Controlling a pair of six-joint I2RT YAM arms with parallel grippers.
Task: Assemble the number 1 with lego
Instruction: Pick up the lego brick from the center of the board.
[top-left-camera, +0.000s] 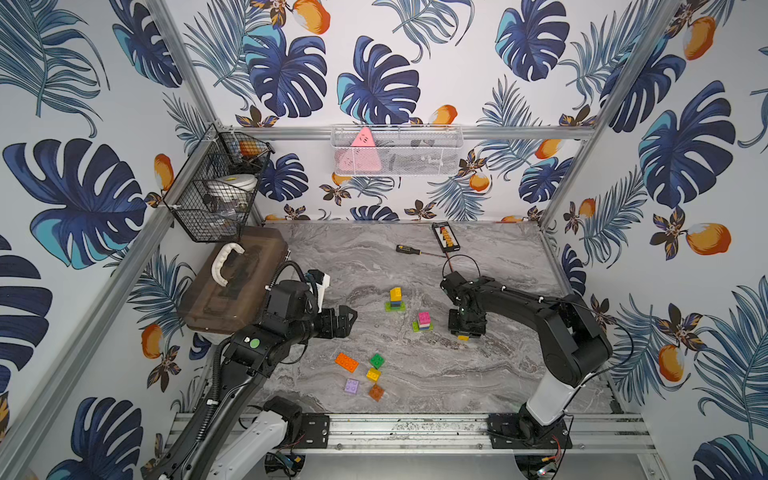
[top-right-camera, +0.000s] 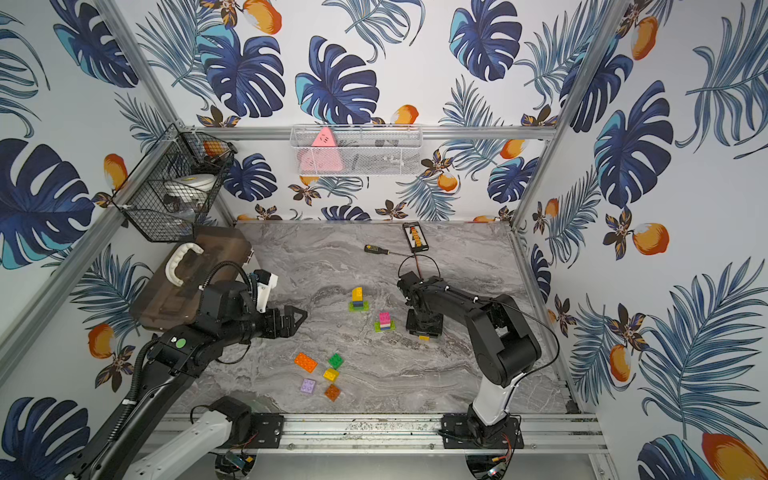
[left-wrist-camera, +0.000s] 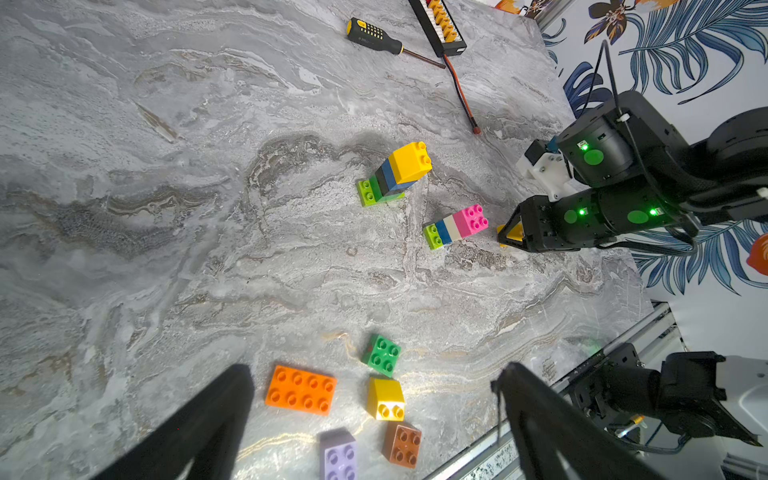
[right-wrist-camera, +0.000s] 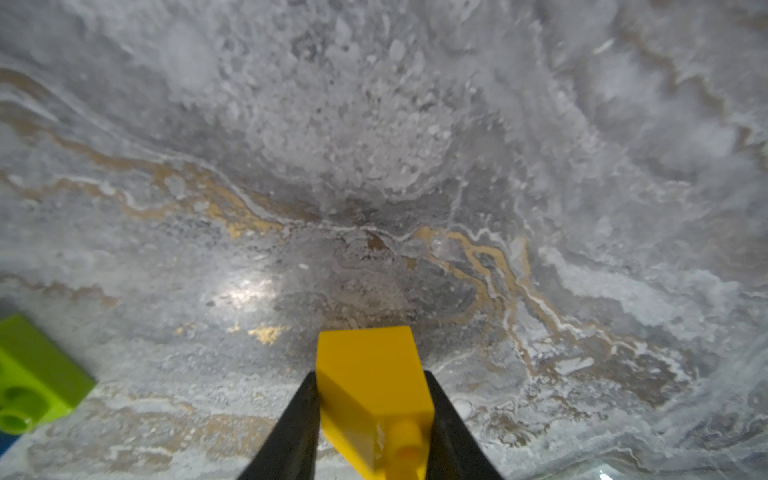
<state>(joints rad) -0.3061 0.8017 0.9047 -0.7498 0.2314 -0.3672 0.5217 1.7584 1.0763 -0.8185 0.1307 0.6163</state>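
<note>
The right gripper (right-wrist-camera: 370, 376) is clamped on a small yellow plastic lego brick (right-wrist-camera: 365, 357) down at the grey marbled tabletop (right-wrist-camera: 374, 166), near the pink-topped brick stack (top-left-camera: 423, 322) it probably belongs on, while the left gripper (left-wrist-camera: 374, 370) hangs wide open above the loose coloured bricks (left-wrist-camera: 301, 390), seemingly idle.

Right gripper (top-right-camera: 423, 333) stands over a yellow brick (top-right-camera: 424, 338) beside the pink-topped stack (top-right-camera: 385, 321).

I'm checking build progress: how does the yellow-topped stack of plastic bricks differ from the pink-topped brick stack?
The yellow-topped stack of plastic bricks is taller than the pink-topped brick stack. Under its yellow top sit green, black and blue; under the pink top, blue and white. Both stand upright on lime bases.
</note>
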